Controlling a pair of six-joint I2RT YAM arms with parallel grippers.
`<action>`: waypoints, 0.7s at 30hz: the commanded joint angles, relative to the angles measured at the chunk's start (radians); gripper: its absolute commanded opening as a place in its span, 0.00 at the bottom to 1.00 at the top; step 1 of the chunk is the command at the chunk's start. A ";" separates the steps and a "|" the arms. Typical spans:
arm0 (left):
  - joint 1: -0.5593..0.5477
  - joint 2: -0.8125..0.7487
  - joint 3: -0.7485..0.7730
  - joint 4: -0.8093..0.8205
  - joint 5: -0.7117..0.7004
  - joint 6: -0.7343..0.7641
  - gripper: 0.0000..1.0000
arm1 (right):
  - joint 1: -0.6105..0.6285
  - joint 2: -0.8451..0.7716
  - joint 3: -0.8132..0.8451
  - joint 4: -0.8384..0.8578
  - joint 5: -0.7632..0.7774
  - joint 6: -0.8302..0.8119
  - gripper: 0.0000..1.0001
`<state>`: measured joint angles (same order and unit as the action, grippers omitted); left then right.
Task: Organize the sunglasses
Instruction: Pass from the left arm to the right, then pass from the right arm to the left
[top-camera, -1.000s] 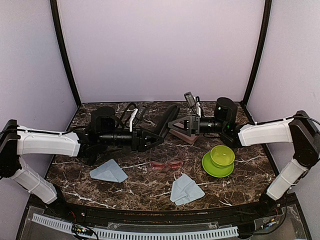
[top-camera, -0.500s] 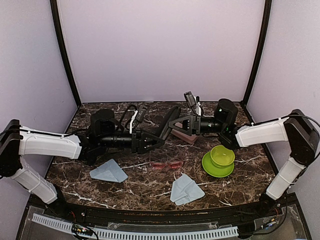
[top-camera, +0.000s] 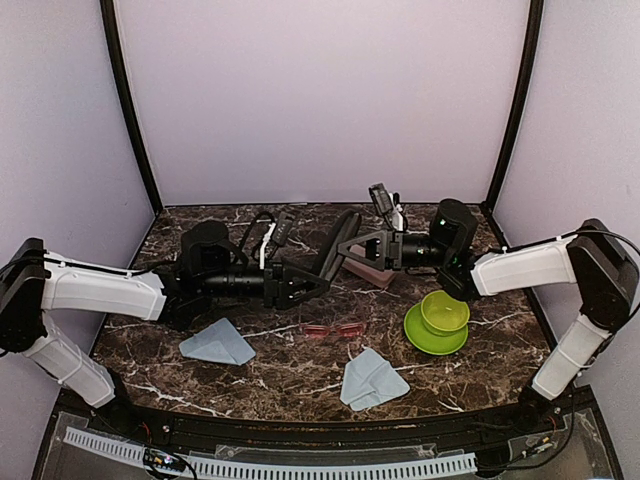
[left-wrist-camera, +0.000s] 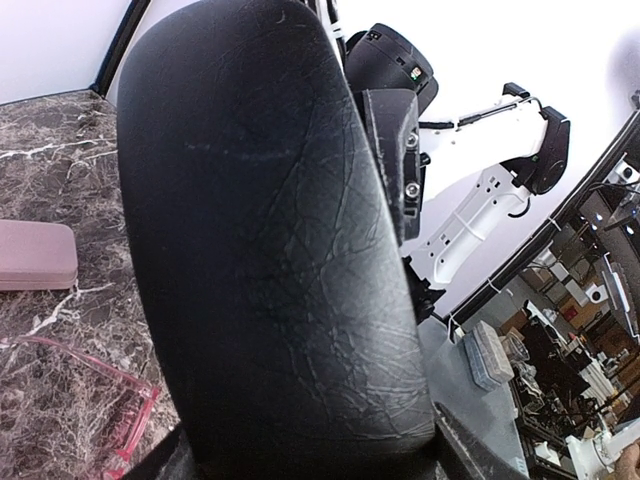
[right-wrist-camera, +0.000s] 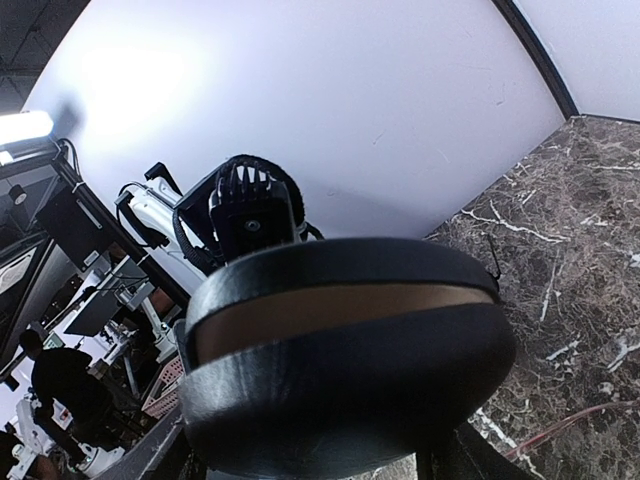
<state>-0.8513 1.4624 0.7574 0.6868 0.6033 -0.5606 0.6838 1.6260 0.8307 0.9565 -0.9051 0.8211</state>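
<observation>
Sunglasses (top-camera: 334, 330): translucent red-pink, angular frame

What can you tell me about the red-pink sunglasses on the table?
The red-pink sunglasses are a small pair with translucent frame and lenses, plastic by the look. They lie flat on the dark marble table, near its middle, left of the green bowl, with one light blue cloth to their left and another in front to the right, both apart from them. Nothing touches them. Whether the temples are folded I cannot tell.
</observation>
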 joint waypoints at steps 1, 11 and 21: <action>-0.005 -0.008 0.004 -0.001 -0.013 0.000 0.31 | 0.006 0.017 0.017 0.017 -0.018 -0.041 0.31; -0.005 -0.014 0.042 -0.118 -0.059 0.061 0.88 | 0.006 0.037 0.028 -0.008 -0.048 -0.059 0.00; -0.005 0.040 0.146 -0.244 -0.106 0.120 0.87 | 0.008 0.053 0.023 -0.017 -0.072 -0.074 0.00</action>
<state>-0.8532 1.4807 0.8516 0.4957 0.5102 -0.4747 0.6861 1.6733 0.8333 0.9096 -0.9535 0.7647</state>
